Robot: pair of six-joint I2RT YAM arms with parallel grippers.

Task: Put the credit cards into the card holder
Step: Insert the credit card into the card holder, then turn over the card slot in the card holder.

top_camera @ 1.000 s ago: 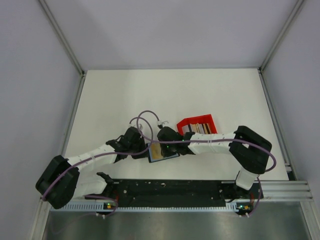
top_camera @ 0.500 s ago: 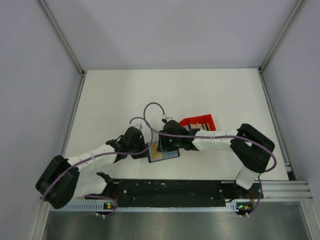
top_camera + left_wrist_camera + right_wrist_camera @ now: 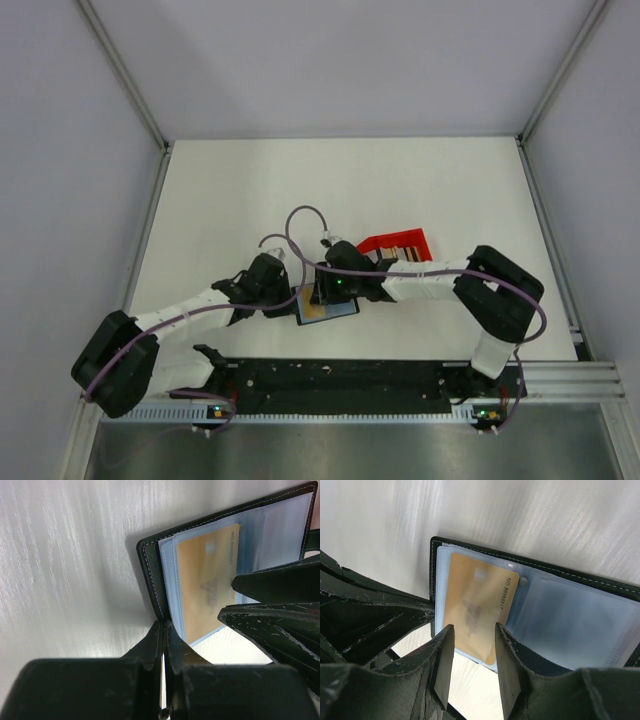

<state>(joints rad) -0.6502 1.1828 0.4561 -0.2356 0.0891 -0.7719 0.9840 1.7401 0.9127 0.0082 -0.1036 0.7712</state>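
Observation:
The black card holder (image 3: 345,307) lies open near the table's front, pale blue sleeves up. A tan credit card (image 3: 313,312) sits inside one sleeve (image 3: 205,580), a long edge at its opening. My left gripper (image 3: 294,300) is shut, its tips (image 3: 165,625) pinching the cover's corner edge (image 3: 150,575). My right gripper (image 3: 319,297) hovers over the tan card (image 3: 477,610), open (image 3: 474,630), with nothing between its fingers. More credit cards (image 3: 400,255) stand on edge in the red tray.
The red shallow tray (image 3: 372,243) sits just behind and to the right of the holder, under the right forearm. Both arms meet over the holder, their fingers close together (image 3: 275,582). Metal rails run along the table's left and right edges.
The right gripper has gone from nearly shut to open, and its wrist has swung over the holder. The tan card stays in the sleeve. The left arm has not moved.

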